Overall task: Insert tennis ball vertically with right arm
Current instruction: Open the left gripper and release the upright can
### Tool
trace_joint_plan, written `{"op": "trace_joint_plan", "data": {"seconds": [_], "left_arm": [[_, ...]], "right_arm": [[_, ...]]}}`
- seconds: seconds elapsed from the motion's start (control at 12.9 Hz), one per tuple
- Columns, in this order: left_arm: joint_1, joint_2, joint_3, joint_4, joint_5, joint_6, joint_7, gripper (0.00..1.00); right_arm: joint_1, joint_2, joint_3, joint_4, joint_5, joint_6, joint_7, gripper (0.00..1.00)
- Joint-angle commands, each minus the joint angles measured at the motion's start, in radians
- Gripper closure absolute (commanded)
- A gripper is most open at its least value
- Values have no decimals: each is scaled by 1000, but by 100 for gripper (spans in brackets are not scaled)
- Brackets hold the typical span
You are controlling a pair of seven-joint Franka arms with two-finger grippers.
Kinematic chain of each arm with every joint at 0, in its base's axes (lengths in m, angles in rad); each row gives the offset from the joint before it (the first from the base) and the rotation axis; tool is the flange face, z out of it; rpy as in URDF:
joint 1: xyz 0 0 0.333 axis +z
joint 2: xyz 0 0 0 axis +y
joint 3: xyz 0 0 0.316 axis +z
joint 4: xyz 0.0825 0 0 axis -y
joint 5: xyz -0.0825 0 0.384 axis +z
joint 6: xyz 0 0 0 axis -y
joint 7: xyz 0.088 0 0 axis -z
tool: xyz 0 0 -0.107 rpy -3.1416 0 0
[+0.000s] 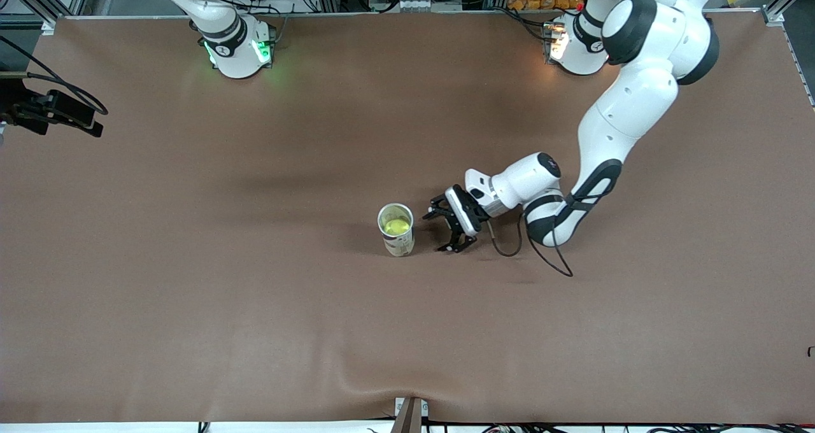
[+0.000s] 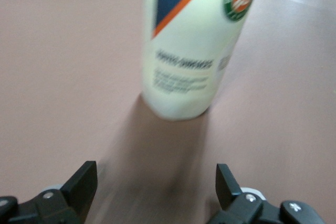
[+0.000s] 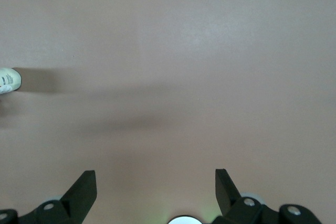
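Observation:
A cream tennis-ball can stands upright near the middle of the table, its mouth open upward. A yellow-green tennis ball sits inside it. My left gripper is low beside the can, toward the left arm's end of the table, open and holding nothing. In the left wrist view the can stands upright a short way ahead of the open left gripper, apart from the fingers. The right arm shows only its base and gripper. Its gripper is open above bare table, and the can's base shows at that view's edge.
My black right gripper hangs above the table edge at the right arm's end. A thin black cable loops from the left wrist onto the table. The brown table cover has a fold at the edge nearest the front camera.

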Motion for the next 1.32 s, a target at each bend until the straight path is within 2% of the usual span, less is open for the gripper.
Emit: {"op": "trace_joint_plan", "data": {"seconds": [0.0,0.16,0.39,1.24], "left_arm": [[206,-39,-86,-128,74,-37,-23,0],[264,-42,-115,-130,76,-37,-23,0],[275,-60,-120,-107,74,-41,-102,0],[252,-95,-126,62,62,-83,-507,0]], "right_arm": [[33,-47,-21,-40,-16,0,14,0],[46,-46,-40,-35,-16,-3,16,0],[45,-44,-38,-26,-17,-3,20,0],[26,-42,-37,-16,-14,-4,20,0]]}}
